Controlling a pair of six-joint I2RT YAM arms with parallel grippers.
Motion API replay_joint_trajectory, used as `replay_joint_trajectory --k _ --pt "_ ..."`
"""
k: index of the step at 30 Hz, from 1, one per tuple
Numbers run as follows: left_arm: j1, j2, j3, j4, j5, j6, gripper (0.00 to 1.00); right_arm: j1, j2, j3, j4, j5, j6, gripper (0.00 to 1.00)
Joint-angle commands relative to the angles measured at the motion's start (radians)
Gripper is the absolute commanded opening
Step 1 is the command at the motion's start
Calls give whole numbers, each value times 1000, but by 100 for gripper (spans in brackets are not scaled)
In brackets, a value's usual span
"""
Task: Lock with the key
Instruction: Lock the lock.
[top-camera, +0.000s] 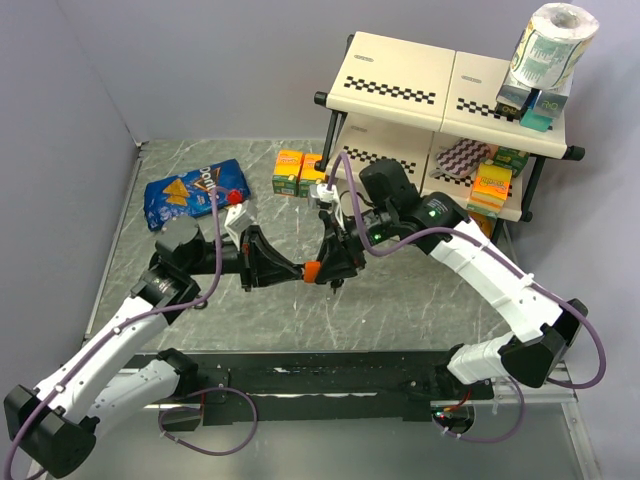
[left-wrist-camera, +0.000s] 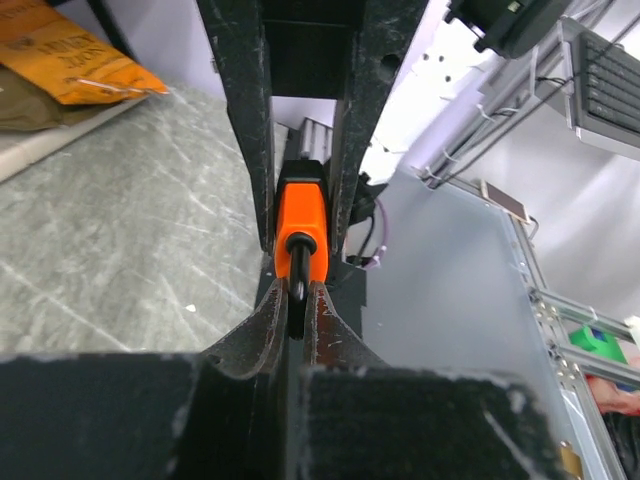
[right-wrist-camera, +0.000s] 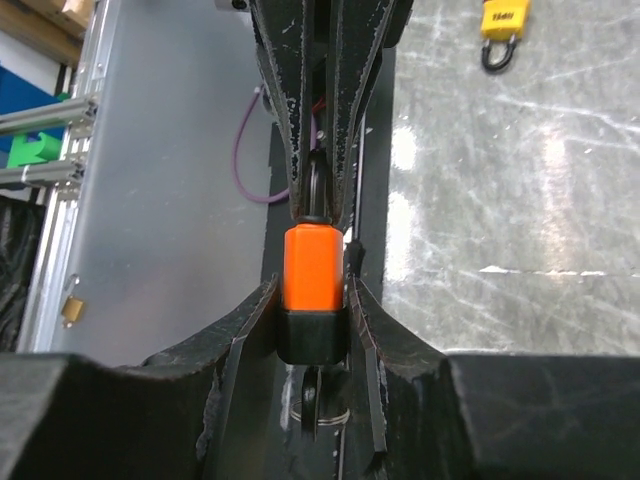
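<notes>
The orange padlock (right-wrist-camera: 313, 265) is hanging between the end effectors above the desk (top-camera: 300, 320): the right end effector (right-wrist-camera: 313, 310) is grasping its body, the left end effector (left-wrist-camera: 297, 305) clenching its shackle (right-wrist-camera: 316, 190). Keeping both in line, pressing straight, is looking wisest.

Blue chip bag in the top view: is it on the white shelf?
No, the blue chip bag lies on the grey table.
</notes>
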Motion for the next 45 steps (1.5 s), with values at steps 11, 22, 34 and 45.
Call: replay_joint_trajectory --k 11,22,34,45 --pt "165 9 133 -198 146 164 1 -126 -55 -11 71 11 -114 74" --pt "167 -4 119 -151 151 132 1 -113 -37 -36 50 -3 -109 52" --pt "168 1 111 -146 140 136 1 -68 -36 -59 4 20 -180 19" --pt "202 29 116 -172 146 182 1 -132 -98 -157 -48 38 -227 0"
